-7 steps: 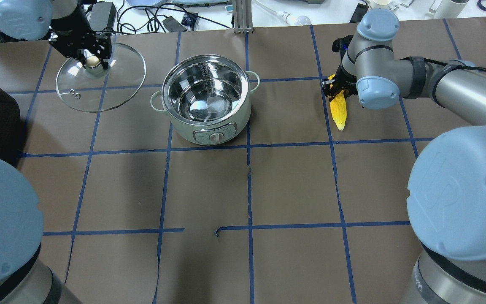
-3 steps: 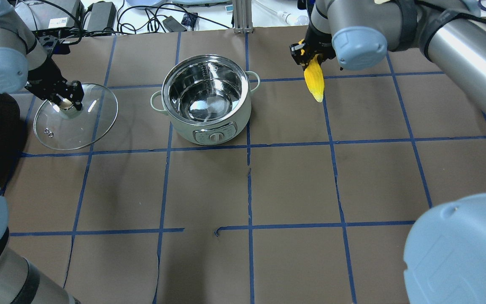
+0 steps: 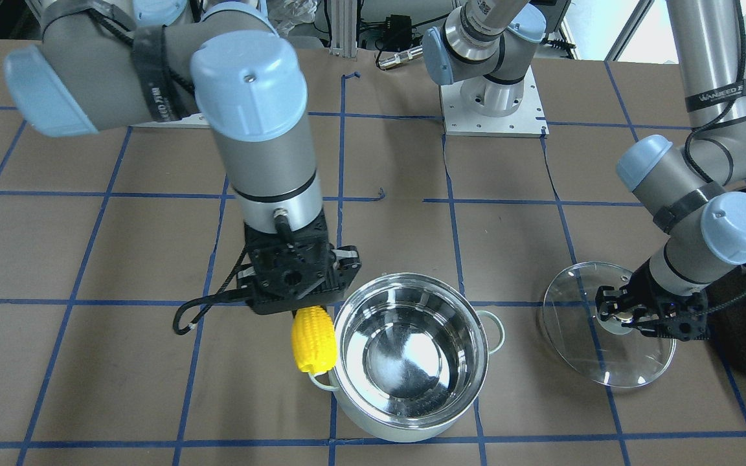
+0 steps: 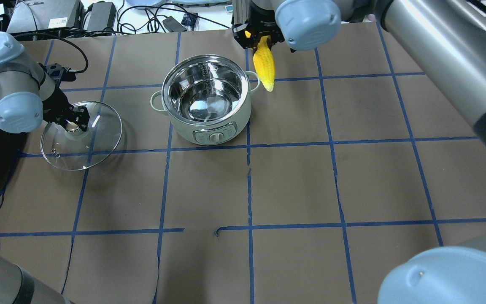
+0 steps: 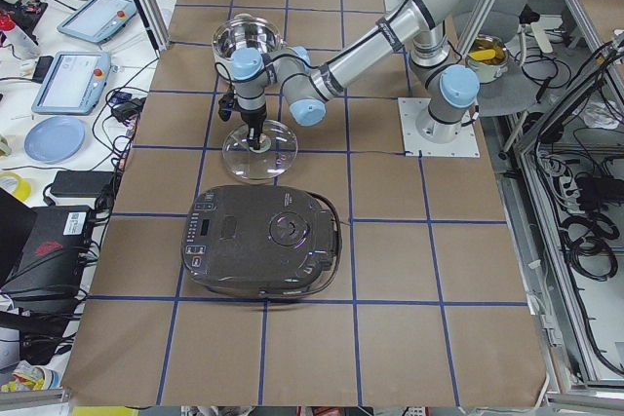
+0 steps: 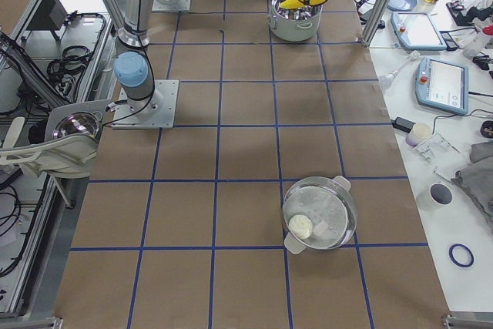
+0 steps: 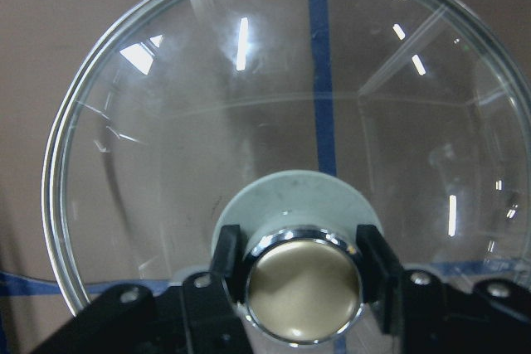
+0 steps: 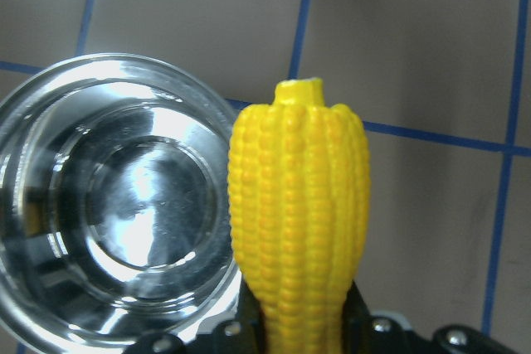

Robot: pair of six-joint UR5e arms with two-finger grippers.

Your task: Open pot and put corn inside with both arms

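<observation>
The pot (image 4: 209, 126) stands open, its steel inside empty; it also shows in the front view (image 3: 412, 353). My right gripper (image 4: 259, 39) is shut on the middle of the yellow corn (image 4: 264, 63). The corn is held roughly level in the air beside the pot's right handle, outside the rim, as the front view (image 3: 313, 338) and right wrist view (image 8: 299, 205) show. My left gripper (image 4: 73, 123) is shut on the brass knob (image 7: 304, 292) of the glass lid (image 4: 95, 143). It holds the lid low, left of the pot; I cannot tell whether the lid touches the table.
A dark grey rounded appliance (image 5: 263, 250) sits at the table's left end, close to the lid. A second steel pot (image 6: 320, 213) with pale items stands at the far right end. Cables and devices (image 4: 158, 19) lie beyond the table's far edge.
My right gripper has carried the corn left, from the right side of the table to just beside the pot. My left gripper has brought the lid nearer and lower at the left.
</observation>
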